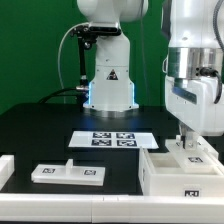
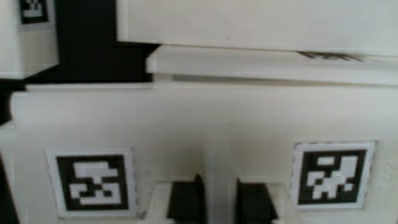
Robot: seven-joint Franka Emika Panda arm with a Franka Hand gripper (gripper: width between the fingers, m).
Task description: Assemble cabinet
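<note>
The gripper [image 1: 186,142] hangs low over the white cabinet box [image 1: 165,172], which sits near, on the exterior view's right. Its fingers [image 2: 178,203] stand close together with a narrow dark gap between them; they grip a thin part of the white piece. A flat white panel [image 1: 68,173] lies near left, and the marker board [image 1: 111,140] lies farther back.

Ext view bright, even; blue glow on pedestal [image 1: 108,82]. Wrist view blurry, low-res.
</note>
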